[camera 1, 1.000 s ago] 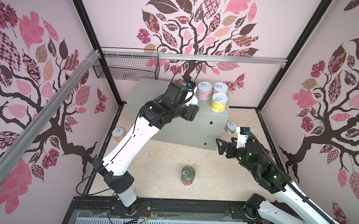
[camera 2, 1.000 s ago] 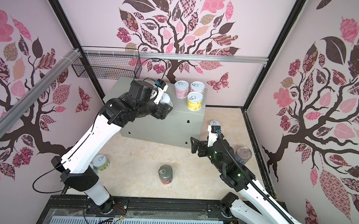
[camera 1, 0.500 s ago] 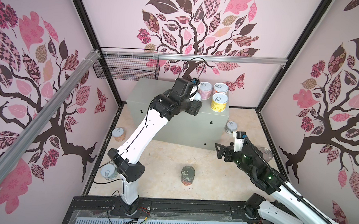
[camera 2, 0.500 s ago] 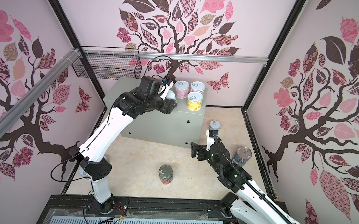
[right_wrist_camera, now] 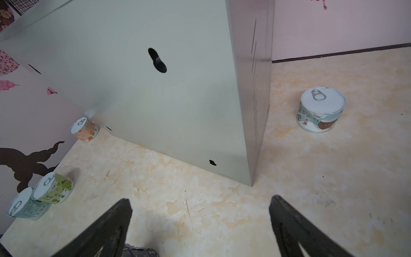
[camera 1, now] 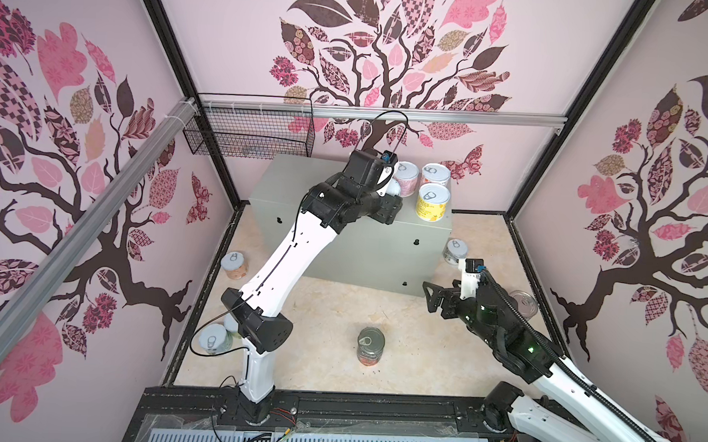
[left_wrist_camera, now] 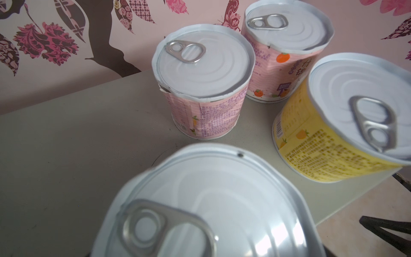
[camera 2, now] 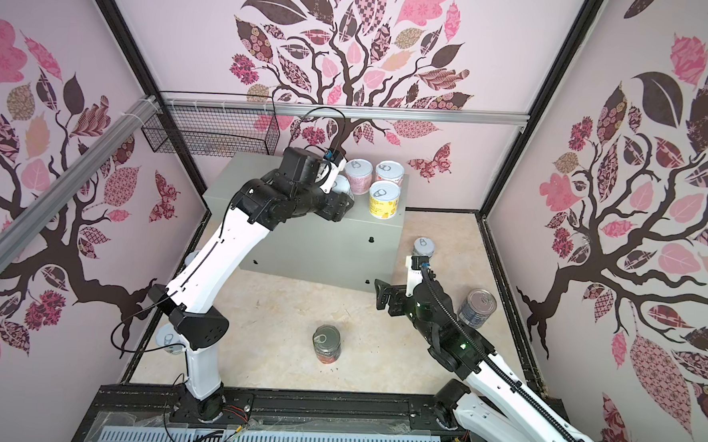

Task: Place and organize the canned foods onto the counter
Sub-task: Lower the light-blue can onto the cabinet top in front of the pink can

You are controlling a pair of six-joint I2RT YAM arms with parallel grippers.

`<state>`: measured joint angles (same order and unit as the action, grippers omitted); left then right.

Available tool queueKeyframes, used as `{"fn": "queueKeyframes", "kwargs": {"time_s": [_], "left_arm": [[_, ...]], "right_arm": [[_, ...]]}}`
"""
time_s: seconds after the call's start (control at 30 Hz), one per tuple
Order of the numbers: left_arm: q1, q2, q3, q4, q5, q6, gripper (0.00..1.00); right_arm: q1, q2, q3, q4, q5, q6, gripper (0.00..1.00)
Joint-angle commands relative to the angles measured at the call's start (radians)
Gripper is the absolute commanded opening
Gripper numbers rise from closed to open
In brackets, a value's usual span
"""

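On the grey counter point(camera 1: 299, 194) stand two pink cans point(camera 1: 406, 177) point(camera 1: 435, 177) and a yellow can point(camera 1: 432, 202). My left gripper point(camera 1: 390, 197) is over the counter just left of them, shut on a white-lidded can point(left_wrist_camera: 206, 200) that fills the near part of the left wrist view; its fingers are hidden there. The pink cans point(left_wrist_camera: 203, 89) point(left_wrist_camera: 287, 55) and the yellow can point(left_wrist_camera: 340, 124) stand close to its right. My right gripper point(right_wrist_camera: 200, 198) hangs open and empty above the floor by the counter's front right corner point(right_wrist_camera: 251, 155).
On the floor stand a blue-white can point(right_wrist_camera: 321, 110) right of the counter, a reddish tall can point(camera 1: 370, 346) in the middle, a dark blue tall can point(camera 2: 477, 307) by the right arm, and orange point(right_wrist_camera: 84, 130), green point(right_wrist_camera: 53, 189) and pale blue point(right_wrist_camera: 24, 204) cans at the left. A wire basket point(camera 1: 248, 133) hangs at the back left.
My left gripper has carried its can a little to the right over the counter, closer to the standing cans. The right gripper has shifted only slightly and stays open.
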<state>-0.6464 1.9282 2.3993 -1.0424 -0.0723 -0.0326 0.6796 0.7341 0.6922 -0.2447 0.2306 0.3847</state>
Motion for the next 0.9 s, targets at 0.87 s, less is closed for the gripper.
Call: {"fn": "queueKeyframes", "kwargs": {"time_s": [0.87], "left_arm": [[-0.001,-0.124,0.023,0.091,0.012,0.025,0.92]], "right_arm": [[0.003,-0.028,0.044,-0.058,-0.007,-0.001,1.00]]}}
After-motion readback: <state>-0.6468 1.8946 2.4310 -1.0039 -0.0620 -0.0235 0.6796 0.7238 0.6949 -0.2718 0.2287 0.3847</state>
